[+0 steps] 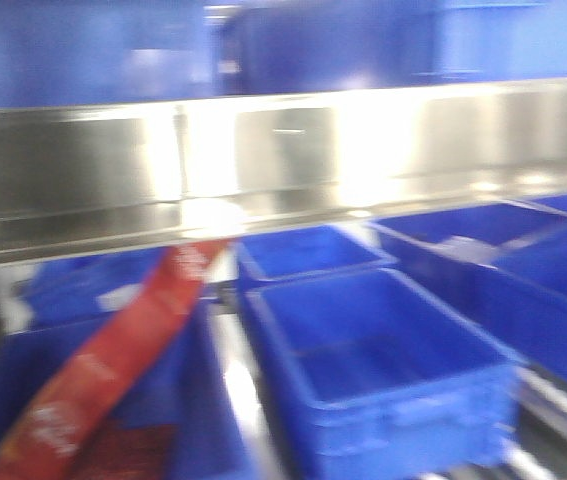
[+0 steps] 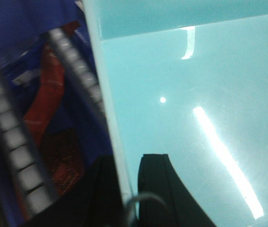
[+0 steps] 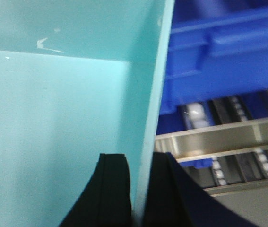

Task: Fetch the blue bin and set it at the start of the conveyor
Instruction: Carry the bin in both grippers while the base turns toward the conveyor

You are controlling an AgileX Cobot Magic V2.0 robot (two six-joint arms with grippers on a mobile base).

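The pale aqua blue bin fills both wrist views: its smooth inside [image 2: 181, 104] and left rim in the left wrist view, its inside [image 3: 53, 118] and right wall in the right wrist view. My left gripper [image 2: 126, 163] is shut on the bin's left wall, one black finger inside, one outside. My right gripper [image 3: 141, 161] is shut on the bin's right wall the same way. The bin and both grippers do not show in the front view. The conveyor start is out of view.
A steel shelf rack beam [image 1: 263, 160] crosses the front view. Dark royal-blue bins [image 1: 383, 370] sit on roller tracks below it; one on the left holds red packets [image 1: 113, 370]. Rollers [image 2: 15, 142] and steel rails [image 3: 219, 137] show beside the aqua bin.
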